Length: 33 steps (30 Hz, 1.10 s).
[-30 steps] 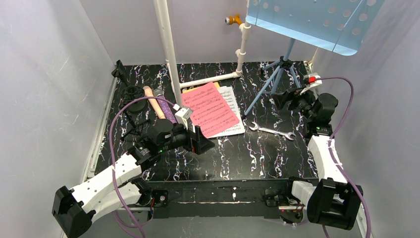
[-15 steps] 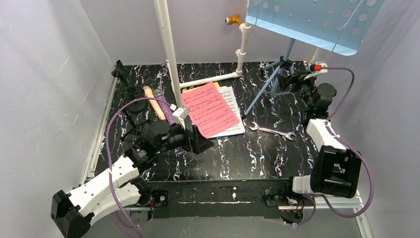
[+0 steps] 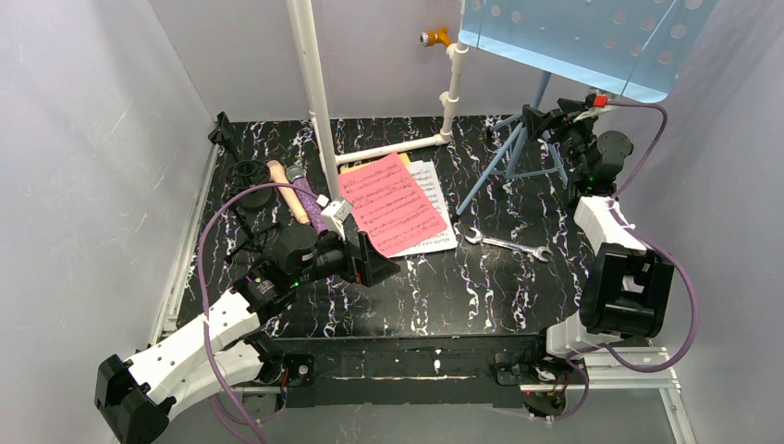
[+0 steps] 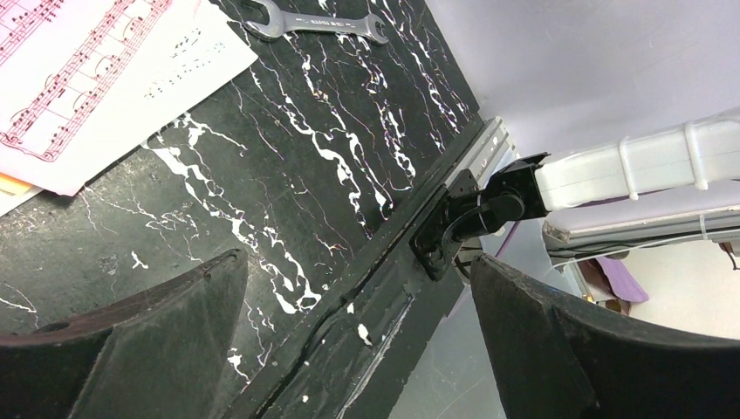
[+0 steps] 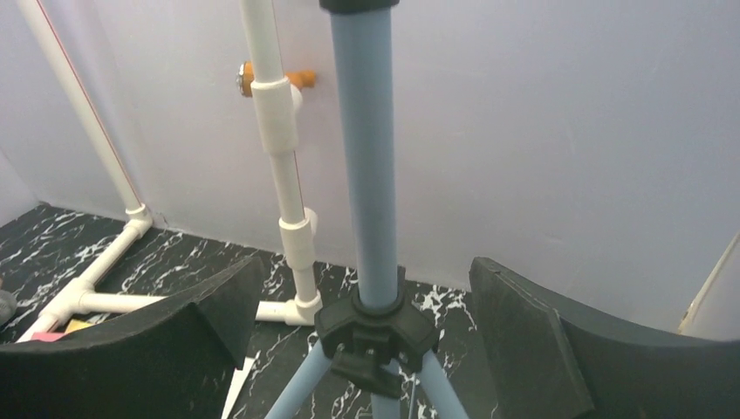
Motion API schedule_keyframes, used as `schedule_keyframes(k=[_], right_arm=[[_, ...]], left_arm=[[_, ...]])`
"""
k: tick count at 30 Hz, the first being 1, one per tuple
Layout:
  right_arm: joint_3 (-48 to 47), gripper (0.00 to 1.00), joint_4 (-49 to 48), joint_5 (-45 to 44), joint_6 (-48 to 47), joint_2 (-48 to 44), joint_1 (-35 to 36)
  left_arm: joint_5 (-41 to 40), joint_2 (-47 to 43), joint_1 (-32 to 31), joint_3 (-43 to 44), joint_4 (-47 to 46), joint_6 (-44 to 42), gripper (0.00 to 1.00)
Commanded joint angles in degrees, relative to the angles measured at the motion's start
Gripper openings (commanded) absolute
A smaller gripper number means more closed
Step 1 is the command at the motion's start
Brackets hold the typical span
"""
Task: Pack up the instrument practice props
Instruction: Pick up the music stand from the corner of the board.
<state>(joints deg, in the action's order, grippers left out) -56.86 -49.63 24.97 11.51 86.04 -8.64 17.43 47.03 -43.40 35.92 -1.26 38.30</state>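
The left arm [image 3: 199, 338] and right arm [image 3: 606, 227] have white shells between black motor joints, a purple cable [image 3: 208, 259] looping along each; the left gripper [image 4: 358, 262] has broad, wedge-shaped matt black fingers [image 4: 131, 349]

No legible text, label or number found.
Staff lines and notes are seen printed on the pink sheet-music page [image 4: 65, 83], but no title or word can be read. A dark line of print is noted on the white page [image 4: 179, 74] lying under it, too blurred to be made out. Any stamping on the silver wrench [image 4: 316, 22] is too small to be told.
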Motion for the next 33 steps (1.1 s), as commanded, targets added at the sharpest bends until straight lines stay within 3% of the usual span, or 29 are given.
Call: schedule_keyframes(k=[1, 19, 33], right_arm=[[-5.4, 0.96, -4.2, -0.8, -0.4, 2.5, -0.2], [-13.8, 0.77, -5.7, 3.3, 6.3, 11.4, 0.1], [-13.1, 0.83, -10.3, -1.0, 12.7, 14.5, -0.1]], left_arm=[[0.7, -0.9, -0.1, 0.3, 0.6, 0.4, 0.98], [0.7, 1.0, -0.1, 1.6, 2.2, 1.5, 0.98], [1.1, 4.0, 0.0, 3.2, 1.6, 2.2, 0.98]])
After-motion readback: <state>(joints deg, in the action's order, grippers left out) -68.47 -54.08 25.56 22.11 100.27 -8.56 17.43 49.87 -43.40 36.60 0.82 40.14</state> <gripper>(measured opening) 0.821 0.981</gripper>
